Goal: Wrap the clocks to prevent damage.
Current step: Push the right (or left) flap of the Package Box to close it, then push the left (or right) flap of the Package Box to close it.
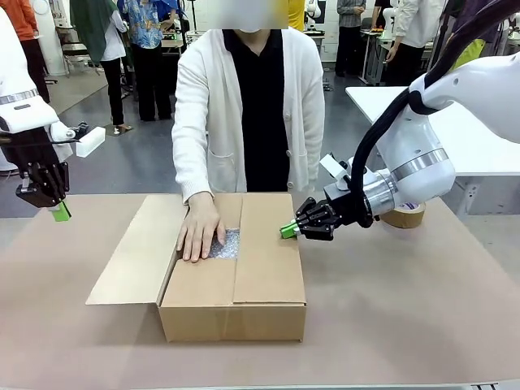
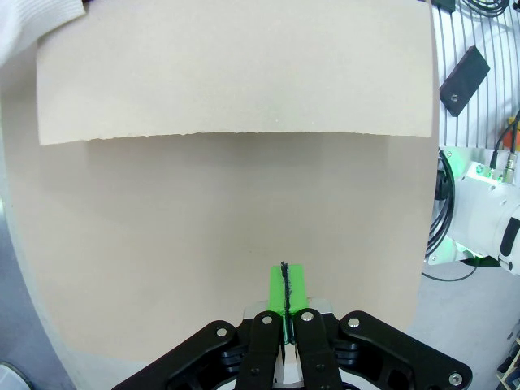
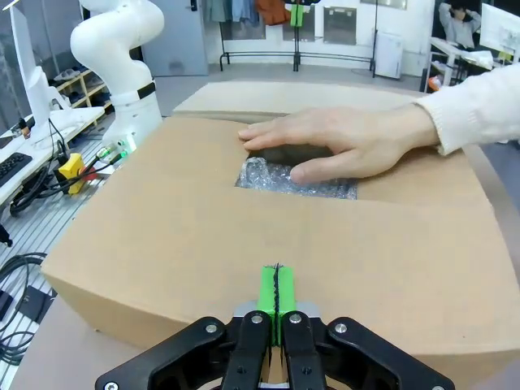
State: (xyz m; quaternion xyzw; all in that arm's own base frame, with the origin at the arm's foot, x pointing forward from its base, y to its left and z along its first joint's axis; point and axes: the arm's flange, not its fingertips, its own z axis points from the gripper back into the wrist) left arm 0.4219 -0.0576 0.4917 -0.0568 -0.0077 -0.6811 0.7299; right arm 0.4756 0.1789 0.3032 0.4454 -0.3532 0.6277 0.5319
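Resting on the cardboard box (image 1: 236,301) mid-tabletop (image 1: 406,309), a person's hand (image 1: 199,231) touches bubble wrap (image 1: 230,244) showing between the flaps. The right end effector (image 1: 286,231), pads pinched together and empty, hovers by the box's far right edge. The left end effector (image 1: 61,213), likewise closed, hangs far left.

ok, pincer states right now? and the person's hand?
Left pincer: shut, empty.
Right pincer: shut, empty, at the box's right flap.
Person's hand: flat on the box top, holding nothing.
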